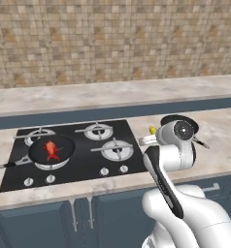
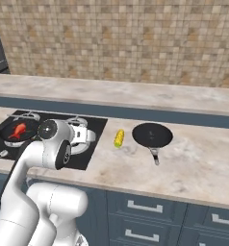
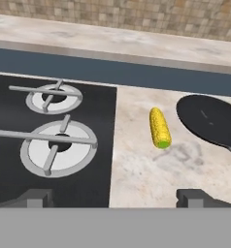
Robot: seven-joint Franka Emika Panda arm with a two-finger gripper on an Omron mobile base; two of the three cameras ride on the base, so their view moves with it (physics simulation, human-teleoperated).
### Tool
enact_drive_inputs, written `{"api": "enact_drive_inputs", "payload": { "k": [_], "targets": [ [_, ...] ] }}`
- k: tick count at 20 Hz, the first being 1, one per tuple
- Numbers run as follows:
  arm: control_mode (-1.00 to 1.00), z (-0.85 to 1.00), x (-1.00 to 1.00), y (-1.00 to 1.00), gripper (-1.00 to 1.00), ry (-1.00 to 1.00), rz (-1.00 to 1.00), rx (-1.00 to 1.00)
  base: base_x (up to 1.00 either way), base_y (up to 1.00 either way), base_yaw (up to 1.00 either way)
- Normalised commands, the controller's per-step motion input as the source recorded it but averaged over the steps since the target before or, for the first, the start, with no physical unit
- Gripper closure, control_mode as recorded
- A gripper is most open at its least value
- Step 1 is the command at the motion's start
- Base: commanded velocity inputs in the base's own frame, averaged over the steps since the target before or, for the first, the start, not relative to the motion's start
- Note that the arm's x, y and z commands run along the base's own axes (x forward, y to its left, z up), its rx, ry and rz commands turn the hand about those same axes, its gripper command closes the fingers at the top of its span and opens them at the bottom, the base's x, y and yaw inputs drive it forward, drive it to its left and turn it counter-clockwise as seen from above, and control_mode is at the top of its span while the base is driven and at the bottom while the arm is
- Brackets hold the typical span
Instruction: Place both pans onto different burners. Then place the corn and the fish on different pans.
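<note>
The corn (image 3: 159,128) is a short yellow cob with a green end, lying on its side on the bare marbled worktop (image 2: 193,168) just off the right edge of the black glass cooktop (image 3: 100,145), apart from it and from everything else. To its right, also on the worktop and near but not touching the cob, sits one pan (image 2: 152,135): round, shallow, black and empty, its thin dark handle pointing toward the worktop's front edge. The other pan (image 1: 52,149) rests on the front-left burner of the cooktop, its handle reaching toward the cooktop's left edge, and the fish (image 1: 51,150), a small red-orange shape, lies in the middle of it. The remaining burners are bare silver-grey rings with cross grates: the front-right burner (image 3: 57,147) and the rear-right burner (image 3: 53,98) sit nearest the corn, the rear-left one (image 1: 39,134) lies behind the loaded pan. Small round silver knobs (image 1: 113,170) line the cooktop's front edge. The gripper (image 3: 115,197) hangs above the cooktop's right edge, its jaws spread wide apart and holding nothing, one fingertip over the black glass and the other over the worktop in the hand view.
</note>
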Motion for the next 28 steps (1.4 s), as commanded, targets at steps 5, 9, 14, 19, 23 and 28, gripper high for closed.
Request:
{"api": "enact_drive_inputs", "payload": {
  "k": [5,9,14,19,23,28],
  "targets": [
    [1.00,0.00,0.00,0.00,-1.00,0.00,0.00,0.00,-0.11,-0.38,0.00],
    [1.00,0.00,0.00,0.00,-1.00,0.00,0.00,0.00,-0.05,-0.32,0.00],
    [1.00,0.00,0.00,0.00,-1.00,0.00,0.00,0.00,-0.01,-0.19,0.00],
    [1.00,0.00,0.00,0.00,-1.00,0.00,0.00,0.00,0.00,0.00,0.00],
    [-1.00,0.00,0.00,0.00,-1.00,0.00,0.00,0.02,0.00,0.00,0.00],
    [-1.00,-0.02,0.19,-0.08,-1.00,0.00,0.00,0.01,0.00,0.00,0.00]
  ]
}}
